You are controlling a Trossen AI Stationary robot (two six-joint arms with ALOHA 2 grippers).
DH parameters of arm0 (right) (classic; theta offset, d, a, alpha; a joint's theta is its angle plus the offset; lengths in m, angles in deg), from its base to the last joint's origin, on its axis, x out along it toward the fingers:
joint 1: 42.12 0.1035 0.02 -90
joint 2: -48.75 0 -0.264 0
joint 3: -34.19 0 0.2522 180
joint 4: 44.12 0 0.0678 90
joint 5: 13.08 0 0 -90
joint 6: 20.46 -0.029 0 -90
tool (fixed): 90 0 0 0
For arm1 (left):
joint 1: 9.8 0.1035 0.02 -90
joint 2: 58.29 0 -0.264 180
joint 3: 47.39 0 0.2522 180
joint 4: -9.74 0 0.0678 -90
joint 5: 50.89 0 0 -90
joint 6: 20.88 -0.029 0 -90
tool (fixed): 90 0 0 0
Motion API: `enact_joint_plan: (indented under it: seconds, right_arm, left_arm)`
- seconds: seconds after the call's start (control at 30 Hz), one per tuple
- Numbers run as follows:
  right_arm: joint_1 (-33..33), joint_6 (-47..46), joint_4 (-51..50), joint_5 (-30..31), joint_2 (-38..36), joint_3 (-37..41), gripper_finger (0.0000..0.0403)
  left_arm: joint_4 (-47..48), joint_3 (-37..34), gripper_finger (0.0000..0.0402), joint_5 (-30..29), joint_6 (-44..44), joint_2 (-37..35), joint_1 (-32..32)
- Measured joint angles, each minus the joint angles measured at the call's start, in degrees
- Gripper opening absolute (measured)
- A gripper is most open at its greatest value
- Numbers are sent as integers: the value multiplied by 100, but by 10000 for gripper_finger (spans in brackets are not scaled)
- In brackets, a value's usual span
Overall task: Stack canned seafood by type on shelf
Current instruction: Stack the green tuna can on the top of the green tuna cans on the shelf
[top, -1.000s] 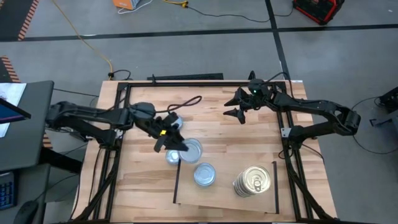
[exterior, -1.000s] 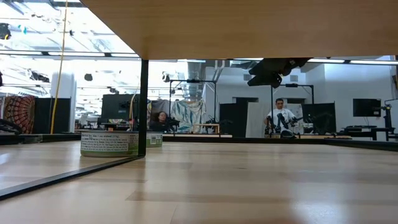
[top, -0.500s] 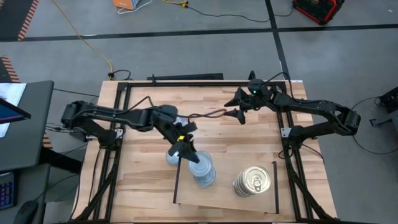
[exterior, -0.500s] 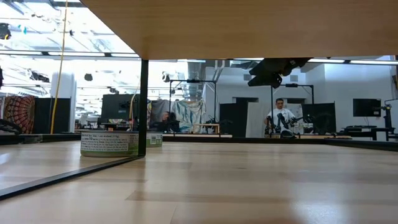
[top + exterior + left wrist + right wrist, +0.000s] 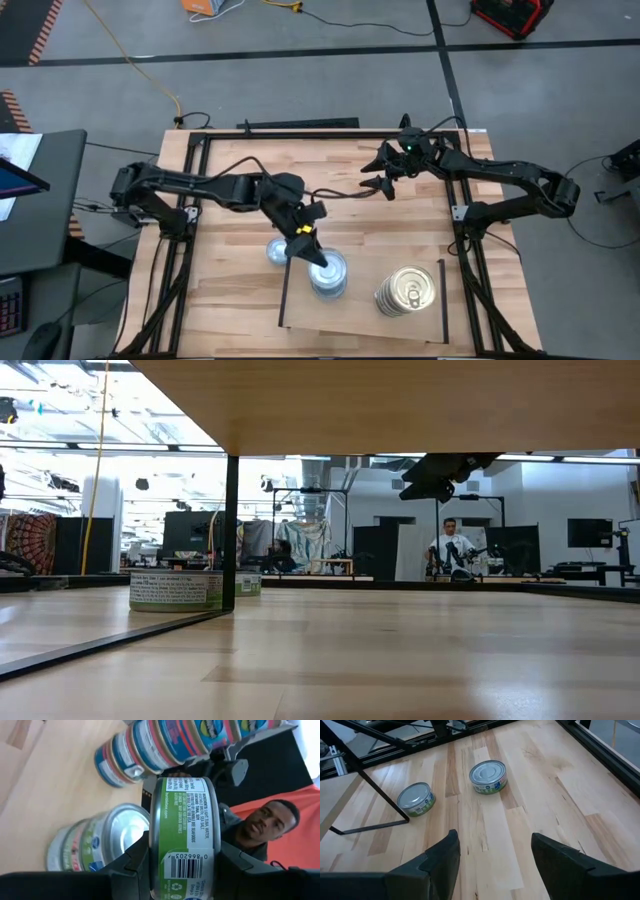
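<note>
The left gripper [image 5: 306, 247] pinched a green-labelled tin [image 5: 183, 835] by its rigid lid and base — probably slick but light — above the silvery stack [image 5: 329, 277] at the shelf's [image 5: 360, 325] ten o'clock, while the right gripper [image 5: 381, 172] hovered with fingers spread.

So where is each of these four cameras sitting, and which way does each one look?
High view: above the table, straight down; both arms show, left end effector over the silver-lidded stack, right end effector waiting apart.
Low view: at tabletop height, level into the room; a green-label tin, an arm overhead.
Left wrist view: on the left arm; its fingers clamp a green-label tin.
Right wrist view: on the right arm; open fingers above two loose tins.
Shared: the high and left wrist views both show the gold-lidded stack.
</note>
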Motion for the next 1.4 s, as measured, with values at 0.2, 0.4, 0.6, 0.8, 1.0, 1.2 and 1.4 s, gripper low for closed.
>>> enact_joint_plan:
  seconds: [0.2, 0.4, 0.6, 0.8, 1.0, 1.2, 1.4]
  right_arm:
    - [0, 0, 3, -2, 0, 0, 270]
    - [0, -4, 5, -1, 0, 0, 270]
    - [0, -17, 3, -1, 0, 0, 270]
    - [0, -16, 3, -1, 0, 0, 270]
    - [0, -15, 3, -1, -2, 0, 270]
    - [0, -13, 3, -1, 0, 0, 270]
    - [0, 0, 3, 1, 0, 0, 270]
  left_arm:
    - [46, 9, 135, -172, 90, 71, -169]
    - [83, 11, 135, -409, 134, 85, -285]
    - [204, 11, 135, -601, 195, 81, -339]
    - [394, 11, 138, -619, 231, 76, -373]
    - [414, 11, 163, -766, 219, 74, -404]
    - [424, 11, 202, -764, 240, 74, -404]
    - [413, 9, 234, -599, 370, 74, -404]
